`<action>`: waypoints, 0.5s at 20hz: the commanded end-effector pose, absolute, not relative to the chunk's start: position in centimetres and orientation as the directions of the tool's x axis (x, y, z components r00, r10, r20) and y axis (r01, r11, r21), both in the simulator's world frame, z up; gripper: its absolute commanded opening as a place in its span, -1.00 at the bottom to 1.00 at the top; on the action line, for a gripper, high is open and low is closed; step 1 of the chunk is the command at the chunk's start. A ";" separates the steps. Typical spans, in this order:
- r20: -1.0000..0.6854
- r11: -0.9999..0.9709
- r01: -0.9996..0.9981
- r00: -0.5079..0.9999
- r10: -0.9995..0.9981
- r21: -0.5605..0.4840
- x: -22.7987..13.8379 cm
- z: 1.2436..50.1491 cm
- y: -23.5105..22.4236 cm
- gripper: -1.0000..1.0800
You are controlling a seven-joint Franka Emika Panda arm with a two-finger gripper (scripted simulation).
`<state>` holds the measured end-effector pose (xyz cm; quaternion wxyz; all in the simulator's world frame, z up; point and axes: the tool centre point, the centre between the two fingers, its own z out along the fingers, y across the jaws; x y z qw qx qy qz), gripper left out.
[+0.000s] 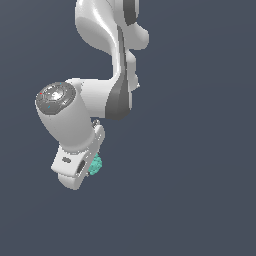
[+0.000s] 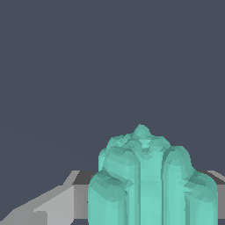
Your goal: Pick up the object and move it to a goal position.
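pincer (image 1: 86,167): clamped on teal lump (image 1: 94,164) (bumpy surface) | arm (image 1: 107,60): white | backdrop: plain grey-blue

Flat, even simulator light on a uniform dark slate background. No cast shadows. Soft highlights on the white arm (image 1: 95,30), brightest on its upper curves; shading darker underneath. Both renders low-resolution, edges slightly jagged. Teal lump (image 2: 149,184) shows faceted shading, no glare.
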<state>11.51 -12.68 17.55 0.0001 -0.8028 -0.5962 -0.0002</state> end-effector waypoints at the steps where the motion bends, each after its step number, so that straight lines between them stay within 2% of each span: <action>1: 0.000 -0.289 0.957 0.289 0.957 0.000 12.0 17.8 -13.0 -1.00; 10: 0.000 -0.289 0.957 0.289 0.957 0.000 12.5 18.2 -13.5 -1.00</action>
